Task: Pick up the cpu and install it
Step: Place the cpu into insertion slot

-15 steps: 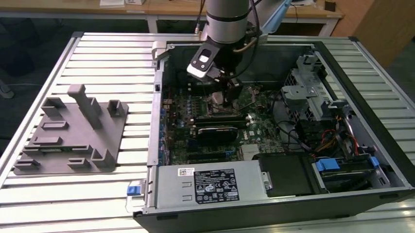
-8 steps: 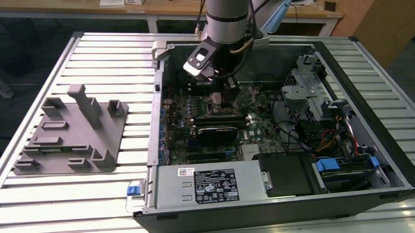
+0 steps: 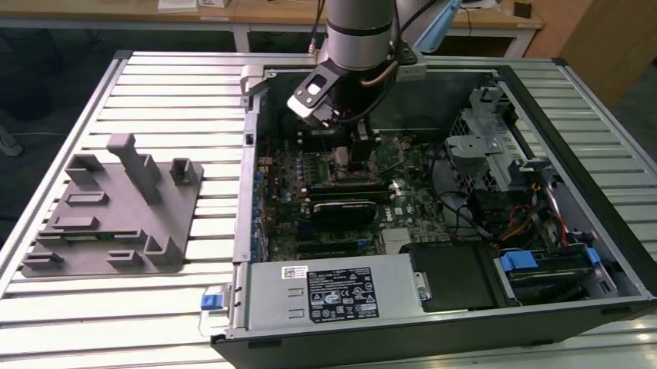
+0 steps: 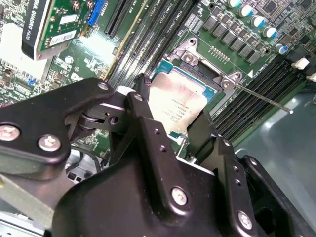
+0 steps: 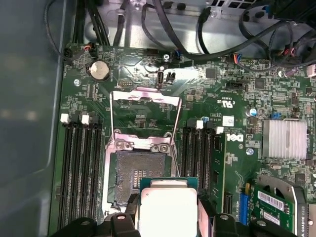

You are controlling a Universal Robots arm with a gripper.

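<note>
Exterior view: one arm reaches down into one open computer case (image 3: 411,346) that lies on a slatted table (image 3: 154,84). The gripper (image 3: 361,161) is low over the motherboard, near the case's far wall. One grey fixture tray (image 3: 113,215) sits on the table toward the exterior view's left, well apart from the case.

First wrist view: one cpu (image 5: 168,210), a flat square with a pale silver metal top on a thin greenish edge. It sits between two black fingers (image 5: 131,202), which press on two opposite edges, so the jaws are closed on it. It hangs at the near edge of the one socket (image 5: 133,173). The socket's dark pin field is uncovered and only partly overlapped by the chip. One metal load plate (image 5: 145,92) is swung open. There are two banks of memory slots, one on each side of the socket. I also count one coin battery (image 5: 98,70) and one finned heatsink (image 5: 284,138).

Second wrist view: the same cpu, top shiny with faint print. It is clamped between the two fingers over the socket's metal frame. I cannot tell whether it touches the socket.
</note>
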